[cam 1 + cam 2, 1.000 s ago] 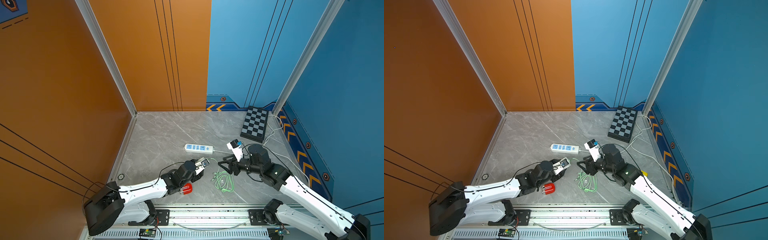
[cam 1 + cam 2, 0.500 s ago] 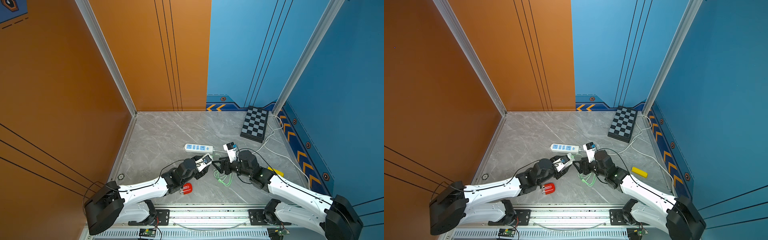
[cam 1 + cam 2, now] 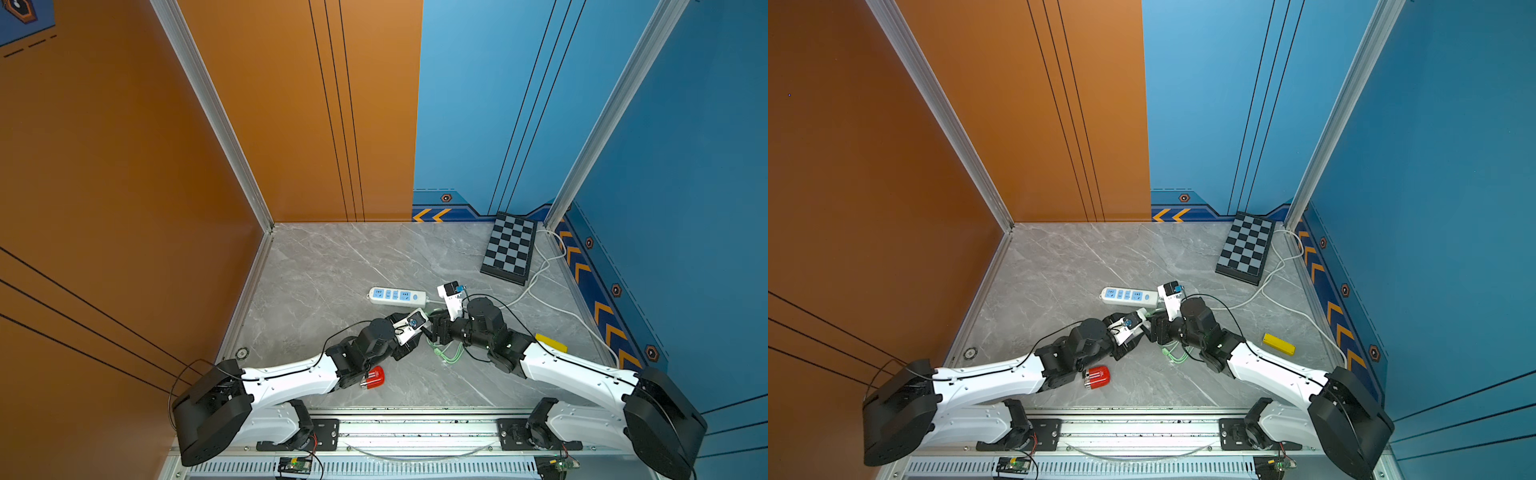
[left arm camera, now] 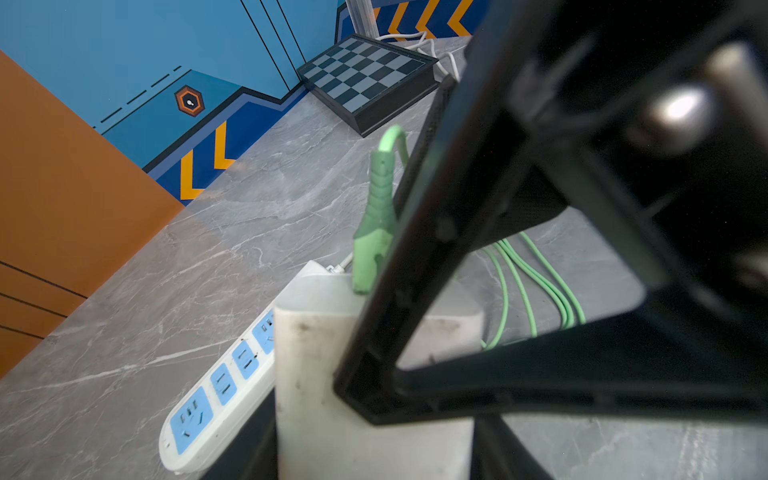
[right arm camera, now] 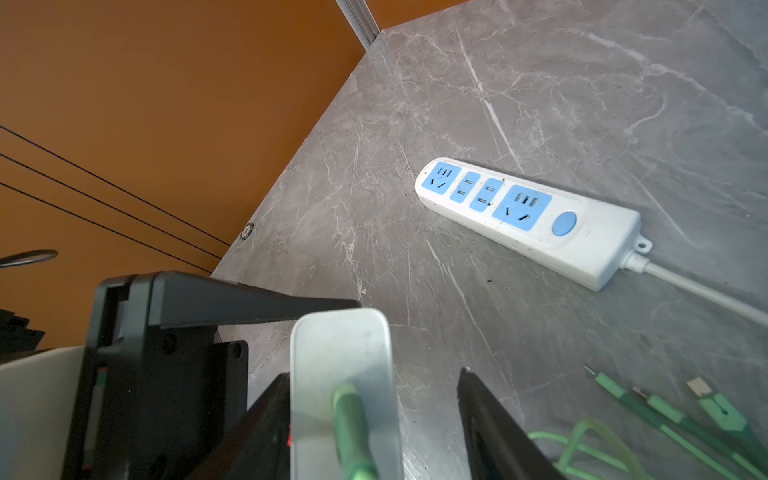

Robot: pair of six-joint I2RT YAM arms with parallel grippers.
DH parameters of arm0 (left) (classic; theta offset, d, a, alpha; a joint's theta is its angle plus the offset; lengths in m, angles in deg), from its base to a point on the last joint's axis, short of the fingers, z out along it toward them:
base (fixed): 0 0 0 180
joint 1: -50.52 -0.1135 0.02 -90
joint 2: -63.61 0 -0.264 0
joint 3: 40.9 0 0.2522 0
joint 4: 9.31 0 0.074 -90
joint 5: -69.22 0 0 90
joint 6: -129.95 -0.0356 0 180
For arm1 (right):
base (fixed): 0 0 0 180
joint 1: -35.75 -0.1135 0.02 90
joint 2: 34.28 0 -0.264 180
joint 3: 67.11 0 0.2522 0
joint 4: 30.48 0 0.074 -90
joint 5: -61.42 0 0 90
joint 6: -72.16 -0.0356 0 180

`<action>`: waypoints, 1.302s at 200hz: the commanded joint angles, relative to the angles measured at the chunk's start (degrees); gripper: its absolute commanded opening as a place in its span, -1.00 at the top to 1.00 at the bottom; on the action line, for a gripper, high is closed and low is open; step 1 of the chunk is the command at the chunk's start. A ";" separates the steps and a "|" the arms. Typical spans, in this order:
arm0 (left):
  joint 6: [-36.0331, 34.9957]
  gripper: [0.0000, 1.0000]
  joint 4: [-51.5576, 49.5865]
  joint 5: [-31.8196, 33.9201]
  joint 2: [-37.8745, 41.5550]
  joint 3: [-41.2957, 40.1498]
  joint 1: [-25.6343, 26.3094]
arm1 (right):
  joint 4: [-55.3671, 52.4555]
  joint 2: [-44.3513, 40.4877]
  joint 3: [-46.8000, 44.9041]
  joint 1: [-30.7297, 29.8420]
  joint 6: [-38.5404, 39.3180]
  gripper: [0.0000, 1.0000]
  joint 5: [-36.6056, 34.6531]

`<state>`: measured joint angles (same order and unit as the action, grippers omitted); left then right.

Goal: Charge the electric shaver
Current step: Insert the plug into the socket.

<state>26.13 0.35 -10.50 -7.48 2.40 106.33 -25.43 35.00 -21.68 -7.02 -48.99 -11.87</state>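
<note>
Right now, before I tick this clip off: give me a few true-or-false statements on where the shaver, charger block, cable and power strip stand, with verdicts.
1. The electric shaver is gripped by a hand. False: it lies loose on the table, in neither hand.
2. A green cable is plugged into the charger block. True.
3. The left hand grips the charger block. True.
4. A plug sits in the power strip. False: all its sockets are empty.
</note>
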 commanded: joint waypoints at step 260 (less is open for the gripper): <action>16.02 -0.96 -21.31 22.35 37.43 -2.49 -12.55 | -11.54 27.01 25.55 1.88 7.69 1.00 -22.03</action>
<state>39.07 -14.63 8.02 29.81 -1.23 94.35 -34.96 59.98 0.39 -5.07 -43.12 -29.31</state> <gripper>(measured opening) 0.980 0.317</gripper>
